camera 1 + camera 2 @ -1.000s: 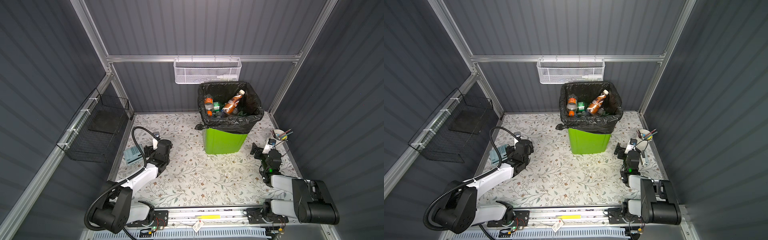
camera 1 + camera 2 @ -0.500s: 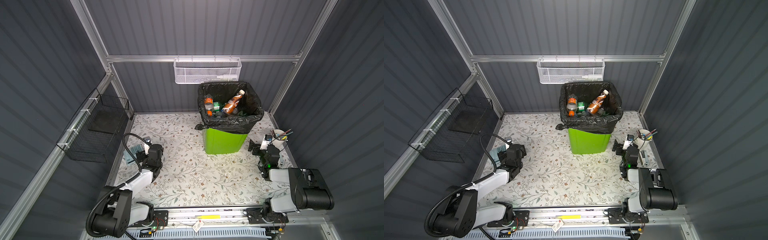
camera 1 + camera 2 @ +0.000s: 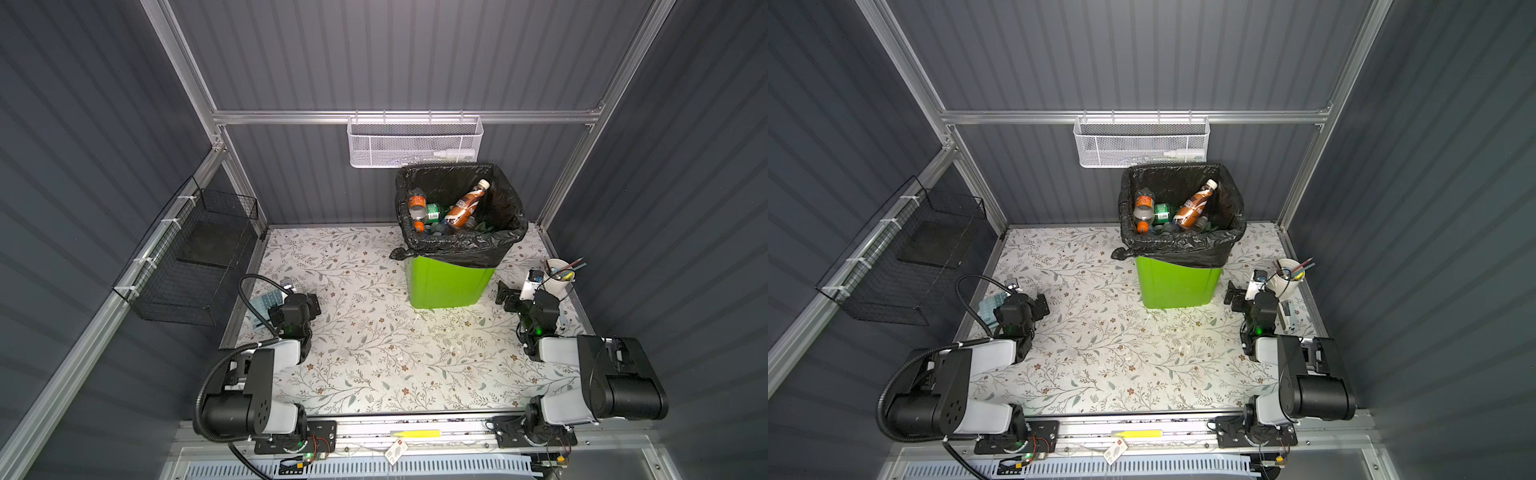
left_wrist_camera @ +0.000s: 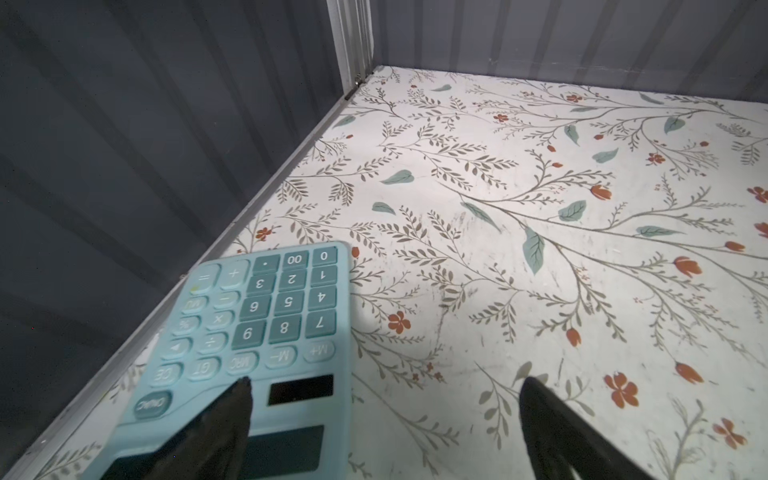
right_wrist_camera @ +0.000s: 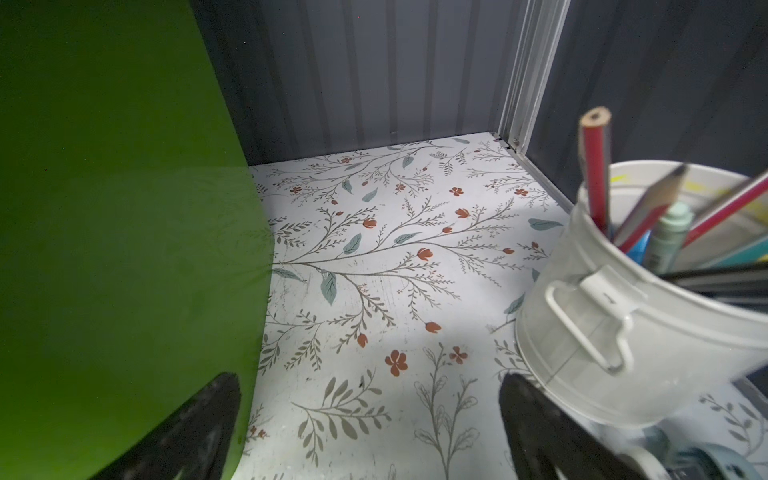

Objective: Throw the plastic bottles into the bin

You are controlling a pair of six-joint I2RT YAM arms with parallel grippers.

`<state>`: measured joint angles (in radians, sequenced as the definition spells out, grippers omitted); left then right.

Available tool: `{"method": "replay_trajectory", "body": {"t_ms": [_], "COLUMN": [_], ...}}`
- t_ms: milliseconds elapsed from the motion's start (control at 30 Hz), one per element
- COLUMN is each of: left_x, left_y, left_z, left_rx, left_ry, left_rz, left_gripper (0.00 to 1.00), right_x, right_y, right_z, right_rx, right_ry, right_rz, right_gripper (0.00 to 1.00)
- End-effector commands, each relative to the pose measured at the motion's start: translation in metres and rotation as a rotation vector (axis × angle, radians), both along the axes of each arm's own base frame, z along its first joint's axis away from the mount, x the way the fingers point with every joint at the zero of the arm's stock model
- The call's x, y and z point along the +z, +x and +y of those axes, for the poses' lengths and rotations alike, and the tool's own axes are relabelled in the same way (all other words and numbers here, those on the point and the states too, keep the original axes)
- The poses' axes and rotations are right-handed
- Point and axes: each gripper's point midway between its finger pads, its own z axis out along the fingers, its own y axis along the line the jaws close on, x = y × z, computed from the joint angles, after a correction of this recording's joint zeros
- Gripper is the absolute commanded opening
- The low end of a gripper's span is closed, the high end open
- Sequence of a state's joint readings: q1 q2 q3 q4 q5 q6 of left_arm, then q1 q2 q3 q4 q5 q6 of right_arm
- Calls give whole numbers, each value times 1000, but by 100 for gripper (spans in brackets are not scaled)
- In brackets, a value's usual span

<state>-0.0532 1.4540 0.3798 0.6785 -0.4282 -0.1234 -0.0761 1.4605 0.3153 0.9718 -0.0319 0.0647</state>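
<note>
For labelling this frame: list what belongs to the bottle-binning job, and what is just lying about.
Job in hand:
- plastic bottles, inside the bin
- bin, green, lined with a black bag
- left tool and right tool, both open and empty

Just lying about:
- calculator
- cup of pencils
- white mesh basket
- black wire basket

Blue calculator (image 4: 266, 332), white cup of pencils (image 5: 665, 374); white mesh basket (image 3: 415, 141), black wire basket (image 3: 187, 270)

Top views high overhead, sharing whole table (image 3: 374, 353) — wrist views low, close
</note>
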Motion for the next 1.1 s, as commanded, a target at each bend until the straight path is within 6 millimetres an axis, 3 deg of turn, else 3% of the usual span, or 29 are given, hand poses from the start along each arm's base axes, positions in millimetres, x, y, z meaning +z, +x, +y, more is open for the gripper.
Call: {"method": "replay_trajectory", "body": {"t_ms": [0,133,433,500,1067], "left_x": [14,3,-10,-17,-16], "left_y": [19,29,46,44,44], "left_z": [-7,-10,-39,-38,-34], "left_rx": [-75,-117,-303,-291,-268], "left_ry": [-53,-63,-72,-73,-64], "left_rz": [-121,-116,-54,-57,-71], "left_gripper": [100,100,100,100,100], "right_x": [5,5,6,5,5], "right_y": [4,4,3,3,3], "right_z": [0,0,0,0,0], "right_rx": [8,8,6,6,6], "right_ry": [0,0,-2,-1,-2], "right_rz": [-12,-14,-18,-17,-18], "right_gripper": [99,99,99,99,99]}}
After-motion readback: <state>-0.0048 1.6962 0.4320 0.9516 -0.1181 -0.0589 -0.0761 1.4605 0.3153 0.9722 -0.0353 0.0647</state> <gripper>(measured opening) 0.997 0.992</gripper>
